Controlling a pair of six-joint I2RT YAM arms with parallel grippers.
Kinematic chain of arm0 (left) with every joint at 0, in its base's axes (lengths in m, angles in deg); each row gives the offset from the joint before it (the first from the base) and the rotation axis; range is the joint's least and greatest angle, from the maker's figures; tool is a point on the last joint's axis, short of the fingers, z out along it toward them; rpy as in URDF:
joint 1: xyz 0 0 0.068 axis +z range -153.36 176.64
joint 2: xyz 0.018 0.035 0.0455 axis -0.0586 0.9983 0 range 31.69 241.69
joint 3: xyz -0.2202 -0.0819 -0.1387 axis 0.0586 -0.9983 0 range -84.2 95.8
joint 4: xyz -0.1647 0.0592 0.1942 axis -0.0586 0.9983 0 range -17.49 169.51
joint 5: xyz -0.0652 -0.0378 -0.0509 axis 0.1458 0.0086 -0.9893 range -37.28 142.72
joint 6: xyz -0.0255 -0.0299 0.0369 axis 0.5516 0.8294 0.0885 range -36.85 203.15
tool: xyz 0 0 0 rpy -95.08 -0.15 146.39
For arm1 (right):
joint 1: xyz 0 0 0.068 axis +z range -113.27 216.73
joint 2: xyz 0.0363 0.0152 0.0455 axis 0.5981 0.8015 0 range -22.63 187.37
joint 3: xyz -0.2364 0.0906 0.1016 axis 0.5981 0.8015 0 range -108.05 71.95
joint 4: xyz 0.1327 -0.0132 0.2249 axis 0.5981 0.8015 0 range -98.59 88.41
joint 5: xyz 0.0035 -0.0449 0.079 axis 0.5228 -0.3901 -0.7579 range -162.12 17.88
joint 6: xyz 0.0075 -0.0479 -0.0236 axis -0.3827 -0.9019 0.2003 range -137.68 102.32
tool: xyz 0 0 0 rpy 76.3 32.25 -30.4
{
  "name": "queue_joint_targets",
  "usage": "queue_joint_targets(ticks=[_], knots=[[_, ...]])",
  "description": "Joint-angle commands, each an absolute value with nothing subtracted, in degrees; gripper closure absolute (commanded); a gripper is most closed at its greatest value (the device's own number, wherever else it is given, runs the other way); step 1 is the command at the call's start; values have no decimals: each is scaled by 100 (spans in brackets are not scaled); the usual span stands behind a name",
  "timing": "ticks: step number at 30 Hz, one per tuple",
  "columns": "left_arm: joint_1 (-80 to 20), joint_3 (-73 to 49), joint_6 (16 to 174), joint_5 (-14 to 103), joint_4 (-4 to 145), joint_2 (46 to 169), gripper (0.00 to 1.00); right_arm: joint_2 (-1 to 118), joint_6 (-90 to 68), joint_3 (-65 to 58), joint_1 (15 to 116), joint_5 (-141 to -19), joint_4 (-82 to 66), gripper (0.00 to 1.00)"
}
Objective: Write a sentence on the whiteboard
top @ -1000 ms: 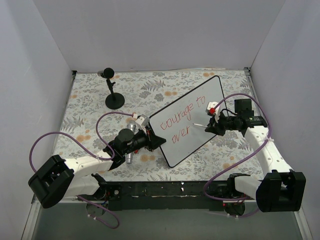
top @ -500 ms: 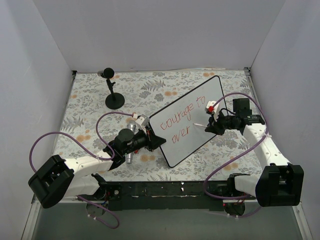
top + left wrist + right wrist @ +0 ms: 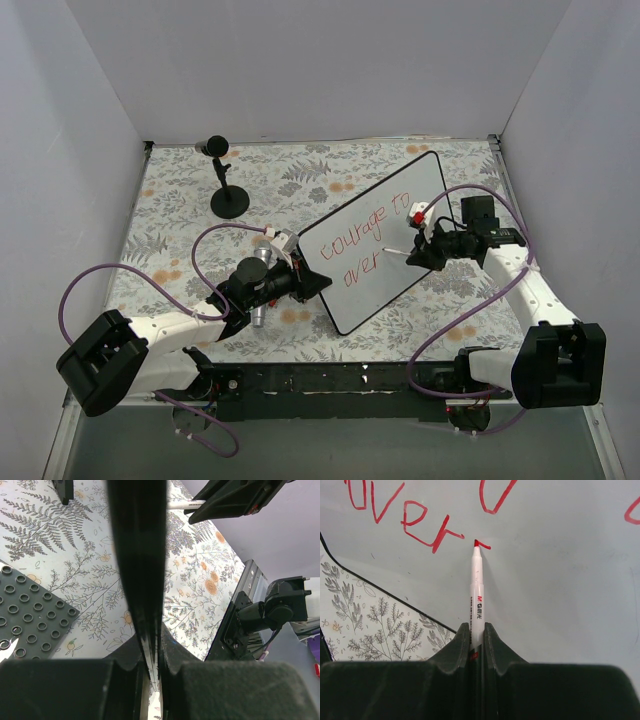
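Whiteboard (image 3: 425, 180): large glossy white rectangle with rounded corners and a thin black rim. It stood tilted on the fern-print tablecloth (image 3: 180, 215) at about 3 o'clock from the table's middle, its long side running from 8 to 2 o'clock in the top view.

Sentence (image 3: 368, 237): thin red handwriting in two slanted lines, "courage to" above "over". A short fresh red tick lay at 3 o'clock from the final "r".

Marker (image 3: 477, 590): slim white barrel with a red tip, the tip touching the board at that tick.

Right gripper (image 3: 476, 630): fingers closed tight on the marker's barrel.

Left gripper (image 3: 152, 655): fingers pinched on the board's black rim, which its wrist camera saw edge-on.

Perforated dark plate (image 3: 30, 615): flat on the cloth, at 9 o'clock from the left gripper in the wrist view.

Black stand with round base (image 3: 228, 198): at 10 o'clock from the board, well apart from it.
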State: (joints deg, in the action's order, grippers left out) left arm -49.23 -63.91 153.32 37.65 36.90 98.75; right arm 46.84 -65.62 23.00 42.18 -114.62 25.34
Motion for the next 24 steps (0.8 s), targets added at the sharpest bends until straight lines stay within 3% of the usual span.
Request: queue_joint_targets(ticks=[1, 24], knots=[[-4959, -6381, 15074, 3549, 3683, 9778, 100, 4724, -6645, 2264, 4332, -11554, 2419, 99], [-4959, -6390, 15038, 3549, 3744, 9716, 100, 4847, -6936, 2413, 4315, -11062, 2762, 99]])
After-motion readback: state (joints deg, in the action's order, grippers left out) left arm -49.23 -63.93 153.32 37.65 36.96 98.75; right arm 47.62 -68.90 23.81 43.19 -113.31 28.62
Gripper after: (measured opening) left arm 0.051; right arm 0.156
